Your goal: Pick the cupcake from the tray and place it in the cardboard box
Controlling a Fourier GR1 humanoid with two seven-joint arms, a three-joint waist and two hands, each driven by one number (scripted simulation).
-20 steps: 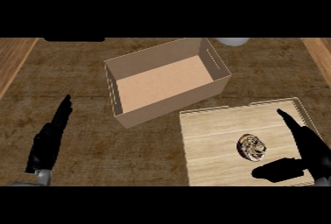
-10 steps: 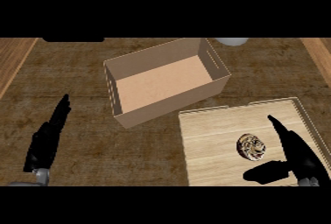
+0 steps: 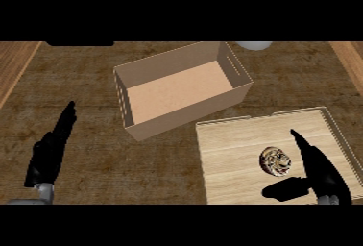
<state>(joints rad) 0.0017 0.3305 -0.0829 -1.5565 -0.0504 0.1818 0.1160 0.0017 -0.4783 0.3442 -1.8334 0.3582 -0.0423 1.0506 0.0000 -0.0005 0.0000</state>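
Cupcake on tray, untouched; right hand just beside it, fingers straight and wide, thumb spread: judged best to straddle it squarely before closing; box open behind; left hand resting, fingers straight

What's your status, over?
Right hand open beside cupcake, not gripping. Cupcake on tray. Cardboard box open, path clear. Left hand resting open.
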